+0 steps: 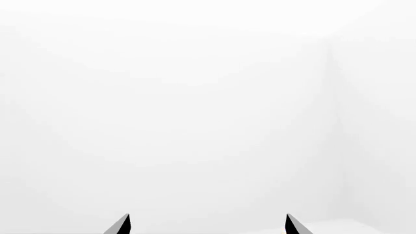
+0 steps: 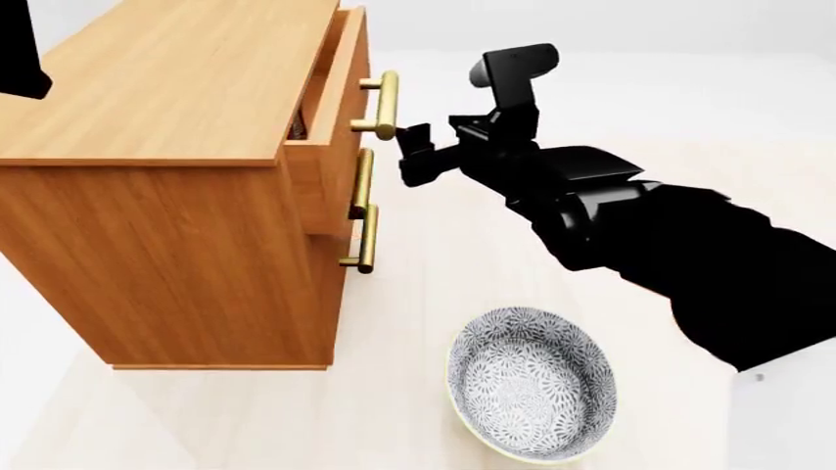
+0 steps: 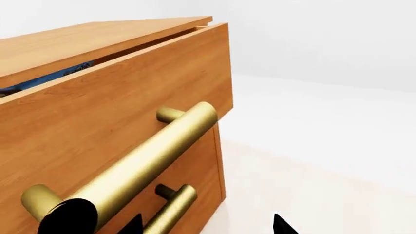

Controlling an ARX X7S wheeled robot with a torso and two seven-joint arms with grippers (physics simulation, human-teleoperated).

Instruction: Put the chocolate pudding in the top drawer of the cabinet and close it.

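Note:
The wooden cabinet (image 2: 170,196) stands at the left of the head view. Its top drawer (image 2: 343,93) is pulled out a little, with a narrow gap under the cabinet top. In the right wrist view a thin blue and dark strip (image 3: 62,77) shows in that gap and looks like the chocolate pudding's edge; the rest is hidden. My right gripper (image 2: 415,155) is open and empty, just right of and slightly below the drawer's brass handle (image 2: 380,103), not touching it. The handle (image 3: 140,168) looms close to the open fingertips (image 3: 133,225). My left gripper (image 1: 208,225) is open, empty, facing white walls.
A patterned grey bowl (image 2: 457,387) sits on the floor to the right of the cabinet's lower right corner. Two lower drawers with brass handles (image 2: 367,240) are shut. A black part of my left arm (image 2: 19,49) shows over the cabinet top's far left.

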